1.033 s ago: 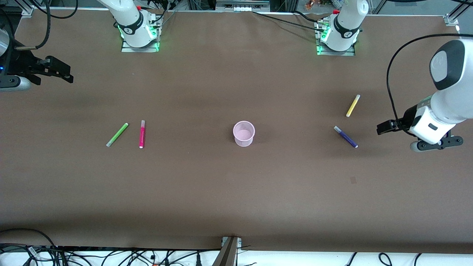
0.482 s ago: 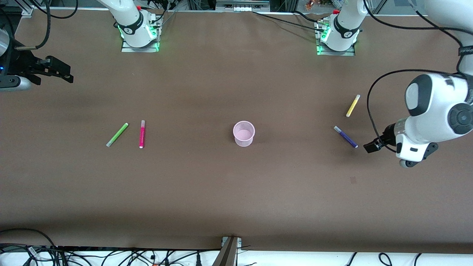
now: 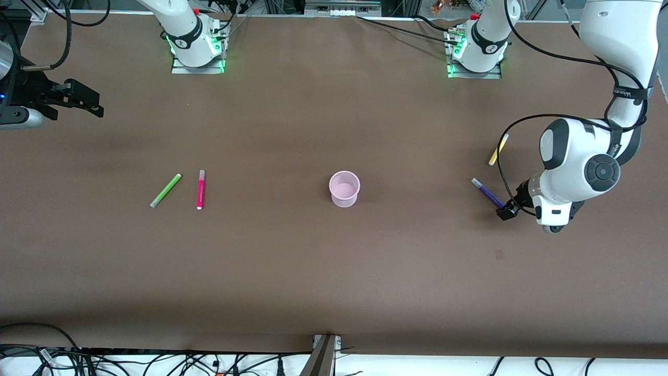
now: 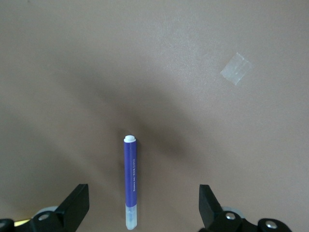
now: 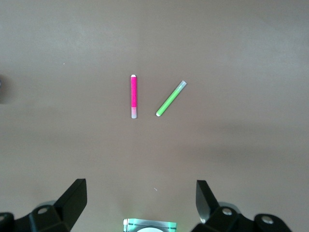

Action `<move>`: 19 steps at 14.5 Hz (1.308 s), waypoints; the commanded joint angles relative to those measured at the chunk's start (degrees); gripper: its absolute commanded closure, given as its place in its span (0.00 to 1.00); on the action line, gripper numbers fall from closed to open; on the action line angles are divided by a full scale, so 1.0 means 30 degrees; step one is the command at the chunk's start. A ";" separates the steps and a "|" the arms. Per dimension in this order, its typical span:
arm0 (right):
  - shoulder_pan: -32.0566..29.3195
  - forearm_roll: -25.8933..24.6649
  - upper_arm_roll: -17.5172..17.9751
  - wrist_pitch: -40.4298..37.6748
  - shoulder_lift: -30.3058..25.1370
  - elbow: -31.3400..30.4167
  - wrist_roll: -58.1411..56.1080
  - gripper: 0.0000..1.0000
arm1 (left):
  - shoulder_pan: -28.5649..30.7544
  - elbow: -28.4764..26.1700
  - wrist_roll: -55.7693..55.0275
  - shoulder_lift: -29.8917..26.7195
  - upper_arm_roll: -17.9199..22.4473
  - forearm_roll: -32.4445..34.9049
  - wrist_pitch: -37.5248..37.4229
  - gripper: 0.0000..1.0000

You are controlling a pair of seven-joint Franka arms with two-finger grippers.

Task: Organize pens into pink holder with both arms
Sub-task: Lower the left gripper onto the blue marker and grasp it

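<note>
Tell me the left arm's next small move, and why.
Probably lower the open left gripper straight onto the purple pen and close: the pen lies flat between its spread fingers, untouched. The pink holder holds no pens; the right gripper waits.

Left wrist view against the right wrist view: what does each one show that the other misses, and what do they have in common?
Only the left wrist view shows the dark purple pen, lying flat between the left gripper's open fingers, and a pale scrap of tape on the table.

Only the right wrist view shows the magenta pen and the lime green pen, lying side by side and apart, well away from the right gripper's open fingers.

Both show the brown table; neither shows the pink holder.
</note>
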 commanded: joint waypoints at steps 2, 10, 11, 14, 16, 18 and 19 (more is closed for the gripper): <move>-0.0063 0.0160 0.0112 -0.0168 -0.0139 0.0225 -0.0123 0.00 | -0.0078 -0.0696 -0.0191 0.0517 0.0059 -0.0031 0.1574 0.00; -0.0034 0.0160 0.0112 -0.0285 -0.0110 0.0254 -0.0152 0.00 | 0.0156 -0.1865 0.0073 0.0901 0.0088 -0.0030 0.3418 0.24; -0.0034 0.0160 0.0112 -0.0286 -0.0110 0.0254 -0.0152 0.00 | 0.0156 -0.2042 0.0073 0.1017 0.0176 -0.0030 0.4090 0.24; -0.0004 0.0160 0.0112 -0.0286 -0.0110 0.0254 -0.0152 0.00 | 0.0186 -0.2043 0.0073 0.1458 0.0323 -0.0001 0.4683 0.24; -0.0004 0.0160 0.0112 -0.0256 -0.0081 0.0254 -0.0152 0.00 | 0.0186 -0.2276 0.0073 0.1429 0.0323 -0.0001 0.4799 0.24; -0.0004 0.0160 0.0112 -0.0227 -0.0110 0.0254 -0.0152 0.00 | 0.0186 -0.2890 0.0073 0.1282 0.0323 -0.0001 0.5499 0.24; -0.0004 0.0160 0.0112 -0.0227 -0.0081 0.0254 -0.0152 0.00 | 0.0186 -0.2980 0.0073 0.1282 0.0323 -0.0001 0.5619 0.25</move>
